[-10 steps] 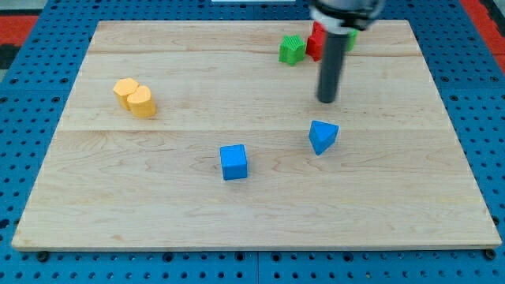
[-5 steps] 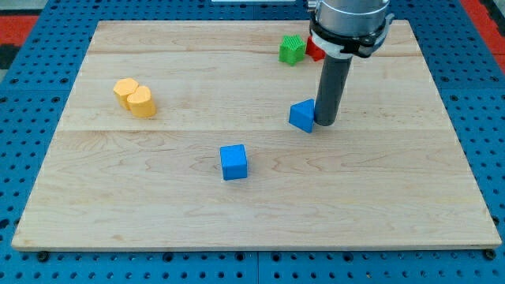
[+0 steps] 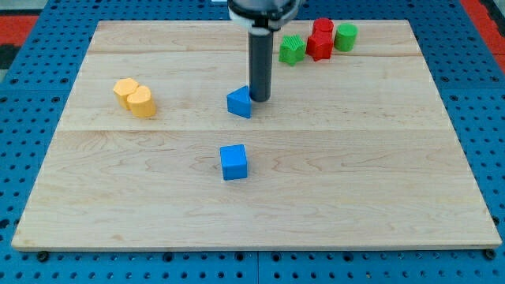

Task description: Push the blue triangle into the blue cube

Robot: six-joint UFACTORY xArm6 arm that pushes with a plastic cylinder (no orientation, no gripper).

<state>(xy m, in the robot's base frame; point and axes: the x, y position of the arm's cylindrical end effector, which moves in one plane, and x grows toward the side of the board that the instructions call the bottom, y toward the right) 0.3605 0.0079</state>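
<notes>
Resting against my tip (image 3: 259,98) on its right, the blue triangle (image 3: 239,103) sits above the blue cube (image 3: 233,162), apparently light, rigid and free-sliding, so contact belongs on its far top face; no pincer is fitted.

We saw lab test bench: pale wooden board (image 3: 410,197) lay on blue perforated pegboard base (image 3: 31,95); red mat (image 3: 485,16) showed at corners. Small coloured toy blocks scattered on board, dark robot rod (image 3: 259,67) above.
</notes>
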